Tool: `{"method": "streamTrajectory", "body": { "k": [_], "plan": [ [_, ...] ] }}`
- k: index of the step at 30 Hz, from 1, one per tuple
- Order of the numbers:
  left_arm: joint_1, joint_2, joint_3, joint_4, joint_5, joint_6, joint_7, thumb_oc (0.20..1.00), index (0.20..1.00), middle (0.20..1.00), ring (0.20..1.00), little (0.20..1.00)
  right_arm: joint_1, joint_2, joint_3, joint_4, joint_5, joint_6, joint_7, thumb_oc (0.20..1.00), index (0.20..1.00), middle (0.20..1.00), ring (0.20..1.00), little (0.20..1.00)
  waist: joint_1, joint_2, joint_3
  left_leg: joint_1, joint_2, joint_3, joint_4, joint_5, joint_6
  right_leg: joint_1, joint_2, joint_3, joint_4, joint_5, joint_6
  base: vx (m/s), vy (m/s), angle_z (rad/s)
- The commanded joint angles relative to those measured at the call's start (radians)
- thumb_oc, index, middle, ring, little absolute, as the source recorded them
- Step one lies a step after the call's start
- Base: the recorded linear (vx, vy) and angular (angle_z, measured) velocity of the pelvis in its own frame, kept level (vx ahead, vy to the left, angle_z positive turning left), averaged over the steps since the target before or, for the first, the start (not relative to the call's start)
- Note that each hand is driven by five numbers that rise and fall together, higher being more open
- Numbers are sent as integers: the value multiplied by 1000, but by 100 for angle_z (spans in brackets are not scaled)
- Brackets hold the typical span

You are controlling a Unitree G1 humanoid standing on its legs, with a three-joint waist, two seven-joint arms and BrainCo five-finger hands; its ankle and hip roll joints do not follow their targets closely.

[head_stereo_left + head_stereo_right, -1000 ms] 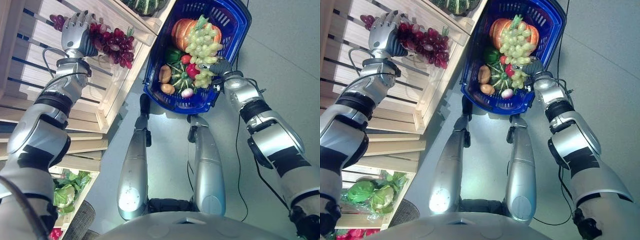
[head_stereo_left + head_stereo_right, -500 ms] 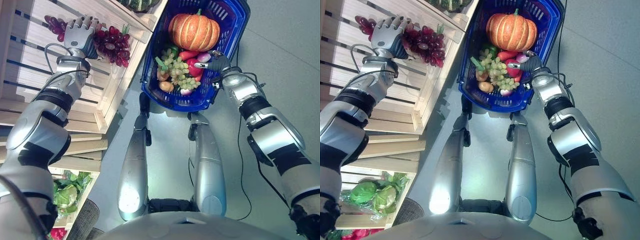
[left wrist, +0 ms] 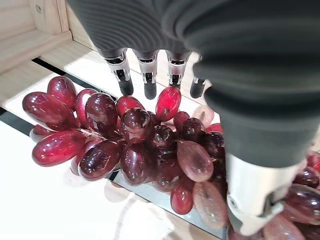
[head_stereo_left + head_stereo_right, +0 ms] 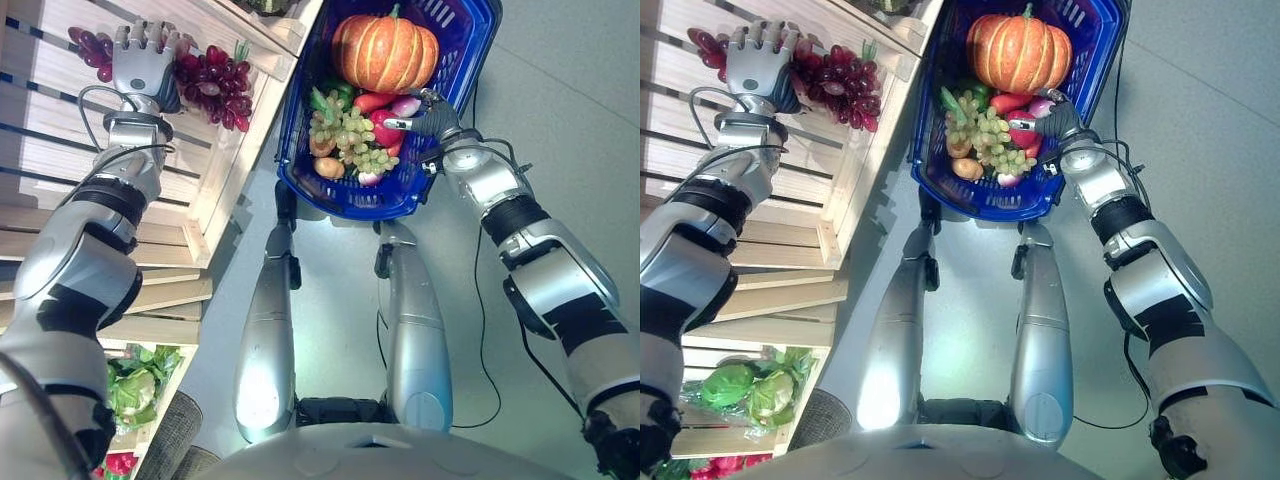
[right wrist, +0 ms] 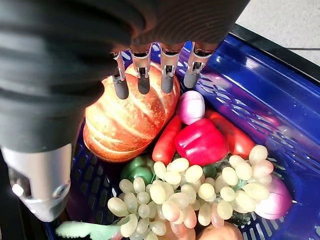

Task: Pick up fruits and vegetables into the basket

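A bunch of red grapes (image 4: 220,85) lies on a slatted wooden shelf (image 4: 60,190). My left hand (image 4: 140,65) hovers open just over the red grapes (image 3: 150,145), fingers (image 3: 149,75) straight above them and thumb beside them. The blue basket (image 4: 350,205) holds an orange pumpkin (image 4: 385,52), green grapes (image 4: 345,135), a red pepper (image 5: 202,142) and other produce. My right hand (image 4: 430,108) is at the basket's right rim, open, its fingers (image 5: 142,70) straight over the pumpkin (image 5: 130,125) and holding nothing.
A striped green squash (image 4: 265,5) sits on the shelf above the red grapes. Leafy greens (image 4: 740,385) lie on a lower shelf at the bottom left. Grey floor (image 4: 560,100) spreads to the right of the basket.
The green grapes, held over the pumpkin a second ago, now lie loose lower in the basket; my right hand has let them go. My left hand came down a little over the red grapes.
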Motion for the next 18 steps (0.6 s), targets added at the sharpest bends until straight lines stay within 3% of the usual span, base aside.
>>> {"method": "streamTrajectory", "body": {
  "k": [1,18],
  "plan": [
    [-19,1,57,65,43,56,-5,1000,1000,1000,1000,1000,29,-32,3,-66,47,-55,-21,1000,1000,1000,1000,1000,-23,15,-28,-46,-59,55,51,-42,33,65,90,-70,-67,-28,21,-9,-7,-3],
    [-10,-3,63,80,68,76,-45,1000,1000,1000,1000,1000,71,-38,-12,-193,80,-46,-69,1000,1000,1000,1000,1000,-39,-10,-28,-83,-52,49,50,-40,28,31,97,-58,-84,-11,26,1,-1,-1]
  ]
}}
